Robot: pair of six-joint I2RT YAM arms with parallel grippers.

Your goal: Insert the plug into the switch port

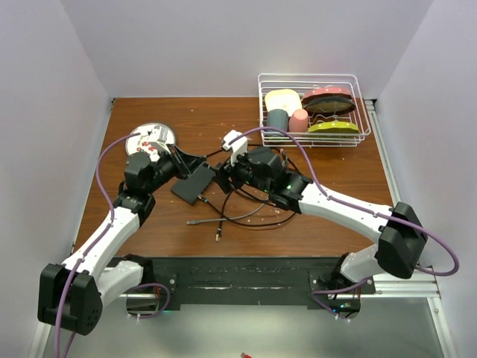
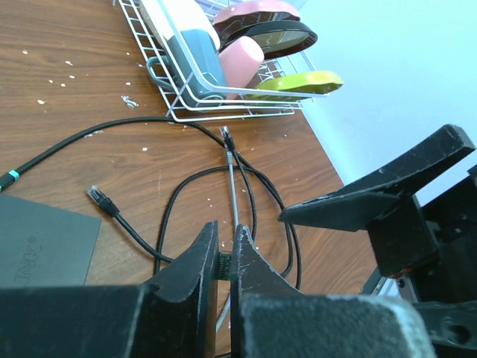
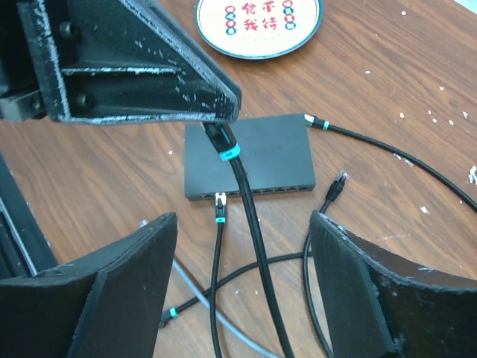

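Observation:
The switch [image 1: 194,184] is a flat black box lying on the wooden table, its port row facing the near side in the right wrist view [image 3: 250,160]. My left gripper [image 2: 226,227] is shut on a small plug [image 2: 222,266], and it hovers over the switch [image 2: 37,239]. In the right wrist view its black cable with a cyan band [image 3: 226,149] hangs down across the switch; the plug is hidden there. A second plug [image 3: 220,201] sits at the port edge. My right gripper [image 3: 242,216] is open and empty, raised well above the table just right of the switch.
A round white plate [image 1: 151,137] lies behind the switch. A wire dish rack [image 1: 350,77] with cups and plates stands at the back right. Several loose black and grey cables [image 1: 231,212] loop over the table. A loose plug [image 3: 340,181] lies right of the switch.

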